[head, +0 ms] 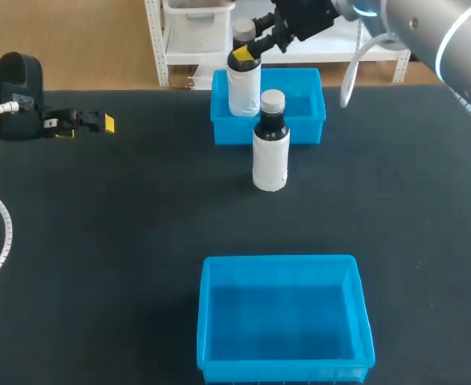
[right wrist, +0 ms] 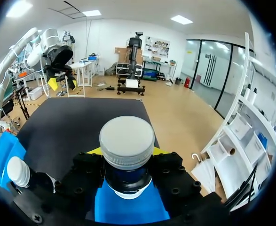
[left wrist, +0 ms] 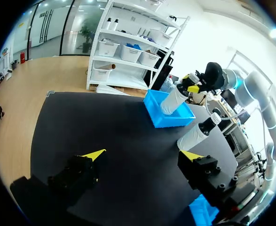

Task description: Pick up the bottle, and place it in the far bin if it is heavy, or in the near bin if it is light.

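From the right wrist, the held bottle [right wrist: 127,141] is hidden below its neck by the right gripper [right wrist: 127,151]; from the left wrist, the near bin [left wrist: 201,210] is mostly covered by the left gripper [left wrist: 143,154].

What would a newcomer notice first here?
The right gripper holds a bottle by its neck at the far bin. A second bottle stands on the table just before that bin. The left gripper hangs open near the table's left edge.
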Action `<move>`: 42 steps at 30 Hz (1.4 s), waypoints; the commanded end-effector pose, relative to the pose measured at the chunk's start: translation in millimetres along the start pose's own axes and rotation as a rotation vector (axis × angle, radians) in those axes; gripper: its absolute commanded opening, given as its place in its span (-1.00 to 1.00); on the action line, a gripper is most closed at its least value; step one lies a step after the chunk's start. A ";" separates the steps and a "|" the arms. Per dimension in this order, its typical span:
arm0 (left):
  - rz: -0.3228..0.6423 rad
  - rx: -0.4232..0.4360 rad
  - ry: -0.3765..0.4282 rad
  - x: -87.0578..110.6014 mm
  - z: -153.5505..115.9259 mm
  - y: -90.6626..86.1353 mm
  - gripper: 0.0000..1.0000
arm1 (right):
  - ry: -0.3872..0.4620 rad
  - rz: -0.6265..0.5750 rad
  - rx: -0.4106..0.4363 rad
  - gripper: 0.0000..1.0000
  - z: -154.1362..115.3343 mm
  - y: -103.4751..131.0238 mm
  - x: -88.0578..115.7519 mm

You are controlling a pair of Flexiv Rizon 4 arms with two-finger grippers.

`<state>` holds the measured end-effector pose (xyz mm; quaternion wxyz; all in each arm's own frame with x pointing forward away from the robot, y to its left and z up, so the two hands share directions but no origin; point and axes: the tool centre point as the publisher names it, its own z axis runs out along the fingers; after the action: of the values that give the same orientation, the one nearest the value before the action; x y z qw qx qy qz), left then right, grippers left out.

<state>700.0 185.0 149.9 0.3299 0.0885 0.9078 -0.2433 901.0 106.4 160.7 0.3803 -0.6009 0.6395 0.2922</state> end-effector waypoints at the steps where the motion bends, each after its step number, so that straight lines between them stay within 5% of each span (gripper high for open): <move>1: 0.000 0.000 0.000 0.0 0.0 0.0 1.00 | 0.004 0.006 -0.195 -1.00 10.5 -17.1 -2.6; 36: 0.000 0.000 0.000 0.0 0.0 0.0 1.00 | 0.028 0.087 -0.241 -1.00 33.4 -25.4 32.4; 37: 0.000 0.000 0.000 0.0 0.0 0.0 1.00 | 0.035 0.088 -0.243 -0.70 33.0 -25.6 32.8; 38: 0.000 0.000 0.000 0.0 0.0 0.0 1.00 | 0.041 0.091 -0.244 -0.13 32.7 -25.9 33.3; 39: 0.000 0.000 0.000 0.0 0.0 0.0 1.00 | 0.044 0.093 -0.245 1.00 32.2 -26.4 33.9; 42: 0.000 0.000 0.000 0.0 0.0 0.0 1.00 | 0.047 0.097 -0.244 1.00 29.7 -27.2 34.8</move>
<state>700.0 184.9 149.9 0.3299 0.0885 0.9078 -0.2433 920.9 107.2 118.9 0.3748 -0.5637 0.6878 0.2621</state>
